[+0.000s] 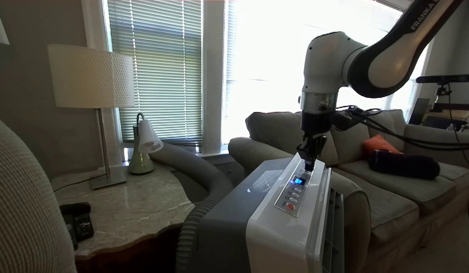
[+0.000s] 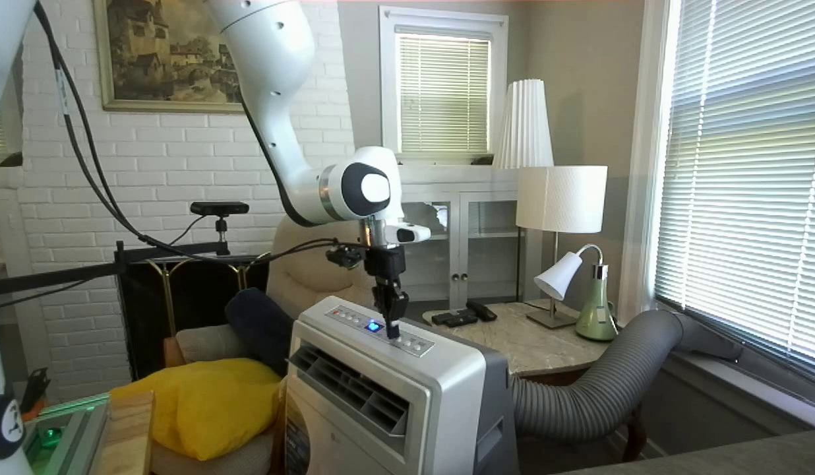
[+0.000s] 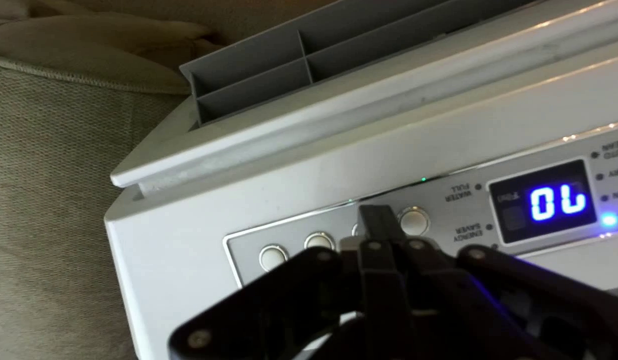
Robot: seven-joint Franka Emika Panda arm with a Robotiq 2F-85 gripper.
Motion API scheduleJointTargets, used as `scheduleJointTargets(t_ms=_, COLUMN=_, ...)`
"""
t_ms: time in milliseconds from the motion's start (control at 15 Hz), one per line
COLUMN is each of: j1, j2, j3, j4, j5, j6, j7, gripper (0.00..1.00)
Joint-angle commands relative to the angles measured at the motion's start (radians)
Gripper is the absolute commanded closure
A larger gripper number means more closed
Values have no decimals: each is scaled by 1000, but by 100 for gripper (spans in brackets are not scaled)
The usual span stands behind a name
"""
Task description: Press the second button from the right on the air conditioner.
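Observation:
The air conditioner [image 1: 253, 231] is a grey and white boxy unit; it also shows in an exterior view [image 2: 447, 389] and the wrist view [image 3: 429, 125]. Its control strip has a blue-lit display [image 3: 544, 202] and round buttons. My gripper [image 3: 381, 222] is shut and empty, fingertips pointing down at the strip. In the wrist view the tips partly cover one button, between a button beside the display [image 3: 414, 221] and a half-hidden button [image 3: 319, 241]; an end button [image 3: 273, 258] lies beyond. In both exterior views the gripper [image 1: 309, 165] [image 2: 393, 330] is at the strip. I cannot tell whether it touches.
A thick grey hose [image 2: 572, 402] runs from the unit to the window. A grey sofa [image 1: 378, 193] stands beside the unit. A marble-topped table [image 1: 151, 201] holds a lamp [image 1: 92, 79], a green lamp [image 2: 595, 313] and a phone [image 1: 77, 222]. Cables [image 1: 394, 132] hang from the arm.

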Motion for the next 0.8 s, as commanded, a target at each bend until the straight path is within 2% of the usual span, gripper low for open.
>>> scheduleJointTargets(t_ms=0, j1=10, j2=28, j3=-13, j4=24, j5=-7, j6=18, j7=9, gripper=100)
scheduleJointTargets(t_ms=400, j1=27, j2=63, j3=-23, j4=45, j5=-20, j6=-5, j7=17, gripper=100)
scheduleJointTargets(t_ms=733, j1=3, j2=-28, j3=-10, j4=-10, j5=12, j6=-22, j7=-28, gripper=100)
